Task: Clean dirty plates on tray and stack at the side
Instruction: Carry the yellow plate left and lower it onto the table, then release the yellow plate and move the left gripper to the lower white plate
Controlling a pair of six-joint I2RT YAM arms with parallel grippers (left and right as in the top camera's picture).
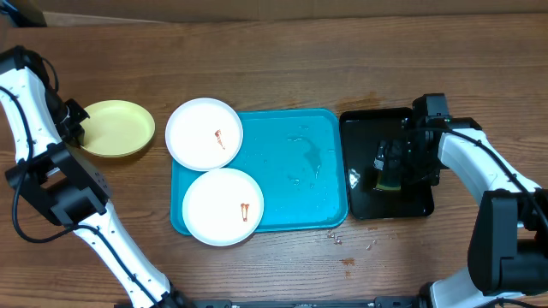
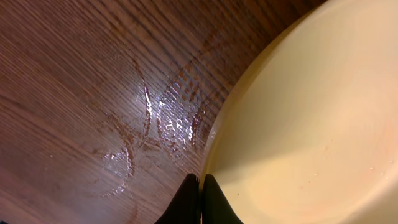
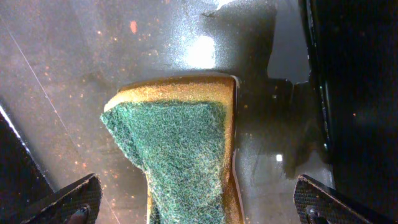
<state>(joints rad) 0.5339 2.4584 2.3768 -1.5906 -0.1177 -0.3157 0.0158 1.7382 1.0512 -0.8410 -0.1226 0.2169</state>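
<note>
Two white plates lie on the turquoise tray (image 1: 300, 175), each with a small brown-red smear. One plate (image 1: 204, 133) overhangs the tray's top-left corner and the other (image 1: 223, 205) overhangs its lower-left edge. A pale yellow plate (image 1: 120, 128) sits on the wood to the left of the tray. My left gripper (image 1: 75, 121) (image 2: 200, 179) is shut on the left rim of that plate (image 2: 311, 124). My right gripper (image 1: 390, 162) (image 3: 196, 190) hangs open over the black tray. A green-topped yellow sponge (image 3: 177, 149) lies between its fingers (image 3: 74, 199).
The glossy black tray (image 1: 415, 205) stands just right of the turquoise one, wet and speckled. Wet streaks (image 2: 161, 118) shine on the wood beside the yellow plate. A few crumbs (image 1: 347, 248) lie on the table below the trays. Both arm bases stand along the near edge.
</note>
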